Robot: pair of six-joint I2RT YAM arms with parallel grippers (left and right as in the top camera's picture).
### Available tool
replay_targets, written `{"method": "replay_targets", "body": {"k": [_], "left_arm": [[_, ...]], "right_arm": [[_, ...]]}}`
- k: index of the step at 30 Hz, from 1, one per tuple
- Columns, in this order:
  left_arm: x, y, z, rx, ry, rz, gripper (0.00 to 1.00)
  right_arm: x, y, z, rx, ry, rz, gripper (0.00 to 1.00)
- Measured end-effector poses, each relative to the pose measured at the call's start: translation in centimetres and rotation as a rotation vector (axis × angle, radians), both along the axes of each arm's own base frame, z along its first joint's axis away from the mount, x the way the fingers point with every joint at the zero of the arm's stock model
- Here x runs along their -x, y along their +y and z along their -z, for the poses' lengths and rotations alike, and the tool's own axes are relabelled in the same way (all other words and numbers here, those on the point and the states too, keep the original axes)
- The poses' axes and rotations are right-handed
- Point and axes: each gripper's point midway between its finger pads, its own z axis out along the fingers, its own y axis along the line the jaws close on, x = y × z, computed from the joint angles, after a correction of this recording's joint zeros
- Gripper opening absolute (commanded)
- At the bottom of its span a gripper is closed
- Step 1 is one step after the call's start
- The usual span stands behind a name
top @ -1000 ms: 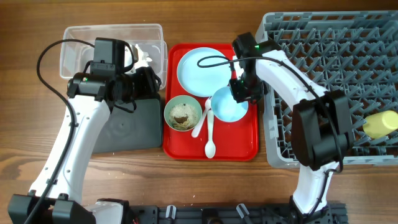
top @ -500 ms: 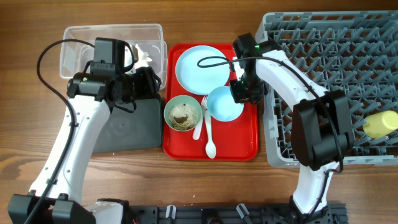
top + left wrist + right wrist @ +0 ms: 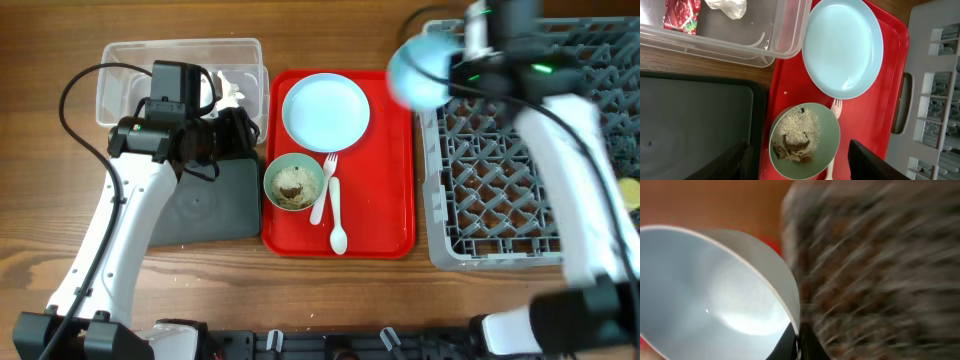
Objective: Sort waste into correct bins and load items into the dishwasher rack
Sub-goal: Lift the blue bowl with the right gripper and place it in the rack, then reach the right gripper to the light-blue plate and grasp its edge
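Observation:
My right gripper (image 3: 455, 68) is shut on the rim of the light blue bowl (image 3: 418, 72), held in the air at the left edge of the grey dishwasher rack (image 3: 520, 240); the bowl (image 3: 715, 295) fills the left half of the blurred right wrist view. My left gripper (image 3: 800, 167) is open above the pale green bowl (image 3: 293, 182) holding food scraps (image 3: 797, 136). The light blue plate (image 3: 326, 110), white fork (image 3: 322, 190) and spoon (image 3: 338, 215) lie on the red tray (image 3: 385, 200). The red wrapper (image 3: 681, 14) and white tissue (image 3: 729, 7) lie in the clear tub (image 3: 125, 62). The black tray (image 3: 205, 200) sits under my left arm.
The yellow cup (image 3: 630, 192) lies at the rack's right edge, partly cut off. The rack's handle slot (image 3: 901, 102) borders the red tray. Bare wooden table (image 3: 330, 290) runs along the front.
My right gripper has lifted the light blue bowl off the red tray and swung it up and right to the rack's left edge. My left arm has not moved.

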Motion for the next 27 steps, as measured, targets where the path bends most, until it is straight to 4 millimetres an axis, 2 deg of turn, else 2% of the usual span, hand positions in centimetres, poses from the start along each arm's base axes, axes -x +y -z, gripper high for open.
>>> {"method": "replay_targets", "body": {"k": [2,4,9,16,19,22,24,27], "left_arm": [[0.0,0.0,0.0,0.0,0.0,0.0,0.63],[0.0,0.0,0.0,0.0,0.0,0.0,0.63],[0.0,0.0,0.0,0.0,0.0,0.0,0.63],[0.0,0.0,0.0,0.0,0.002,0.0,0.63],[0.0,0.0,0.0,-0.001,0.002,0.0,0.62],[0.0,0.0,0.0,-0.001,0.002,0.0,0.62],[0.1,0.0,0.0,-0.001,0.003,0.0,0.62],[0.1,0.0,0.0,-0.001,0.003,0.0,0.63]], "right_arm": [[-0.6,-3.1,-3.2,0.065,-0.115,0.08,0.04],[-1.2,-6.5,-5.1,0.156,-0.187,0.161,0.04],[-2.1,-13.2,-7.0,0.36,-0.248,0.32,0.04],[-1.7,-22.7,-8.9,0.632,-0.274,0.608,0.04],[-1.7,-25.8,-8.3,0.754,-0.235,0.71,0.04],[-1.5,-28.4,-6.5,0.851,-0.165,0.815,0.04],[-1.0,-30.3,-4.0,0.929,-0.065,0.875,0.04],[-0.6,-31.6,-1.9,0.976,0.015,0.908,0.04]]}}
